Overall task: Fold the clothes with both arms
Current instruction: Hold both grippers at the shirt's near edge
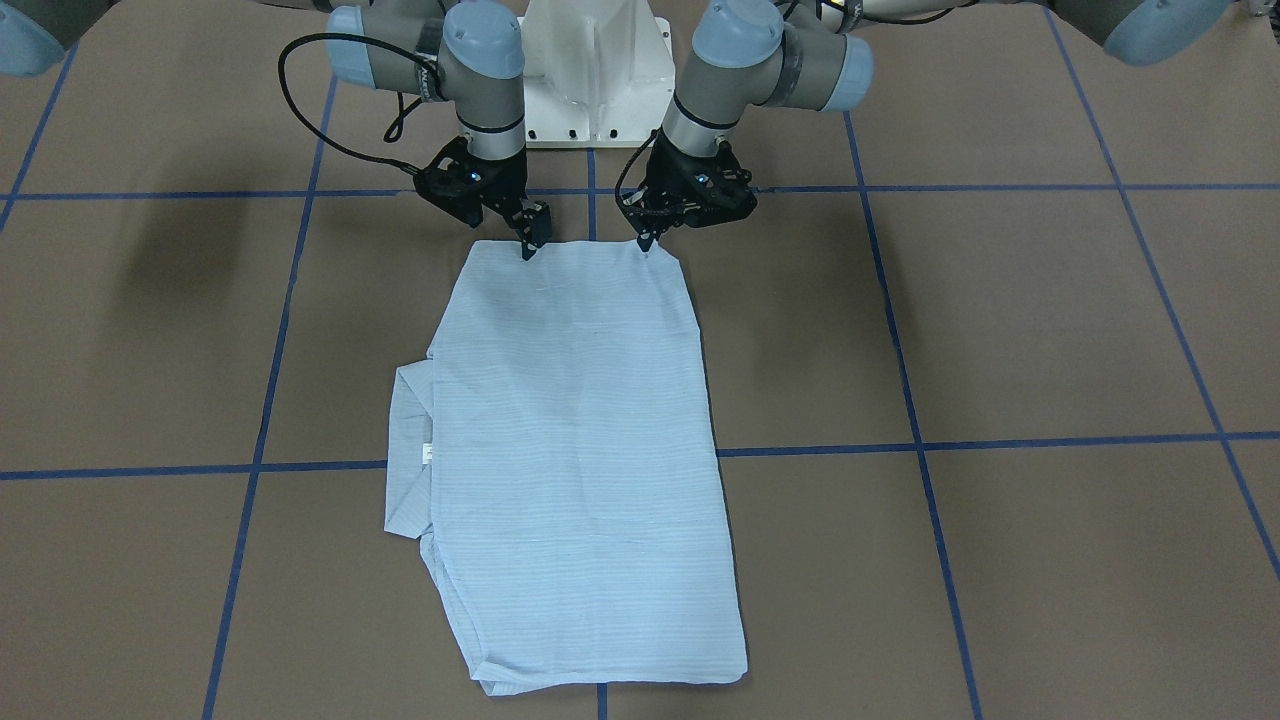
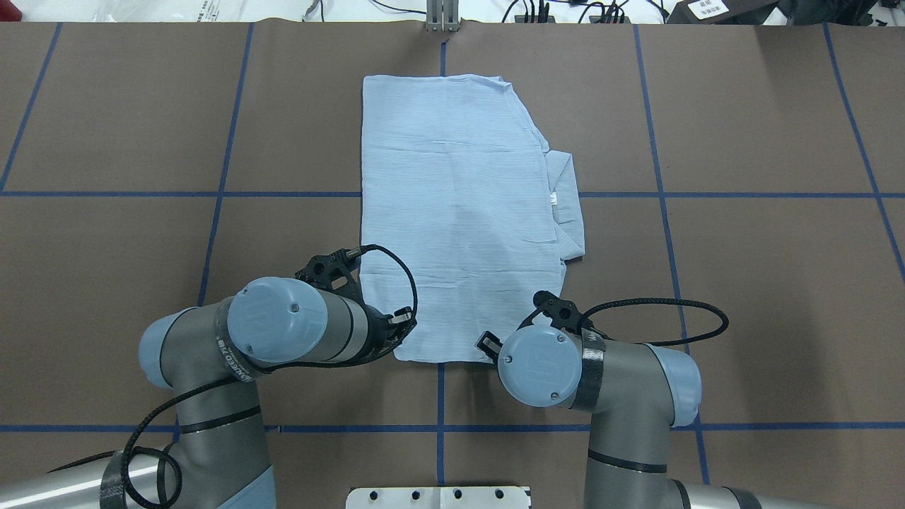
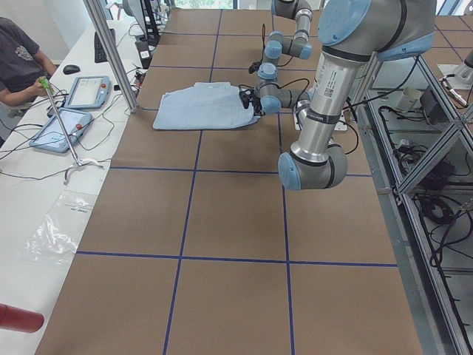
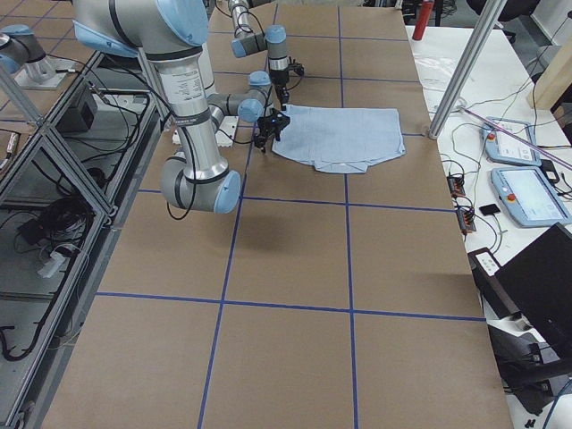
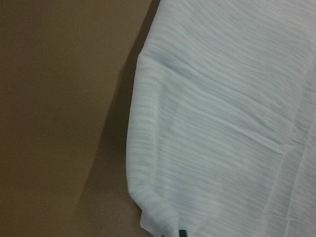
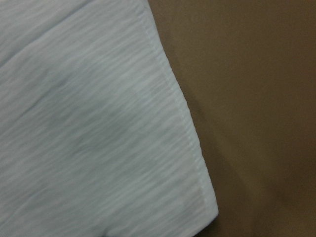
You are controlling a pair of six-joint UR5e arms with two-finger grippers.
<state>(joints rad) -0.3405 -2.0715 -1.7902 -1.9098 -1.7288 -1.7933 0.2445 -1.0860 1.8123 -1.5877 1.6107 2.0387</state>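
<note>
the light-blue striped shirt lies flat on the brown desk, folded into a long rectangle. one short end is near the robot and the other reaches towards the far edge of the desk. its collar sticks out from under the fold on the robot's right side, about halfway along, and a small white label shows beside it. the cloth is smooth, with only a few shallow creases across it. the far end is slightly rumpled at its right corner.

both arms reach down to the near short edge. the left gripper has its tip right on the near left corner of the shirt. the right gripper touches the same hem a little in from the near right corner. the right gripper is open, while the left gripper's fingers look drawn together into a narrow point. i cannot tell whether any cloth is caught between them. the left wrist view shows the corner of the fabric running up to a dark fingertip at the bottom of the frame. the right wrist view shows the stitched hem and the corner lying flat on the desk.

blue tape lines divide the desk into squares, and one of them passes under the middle of the shirt. the white pedestal base stands between the two arms.
</note>
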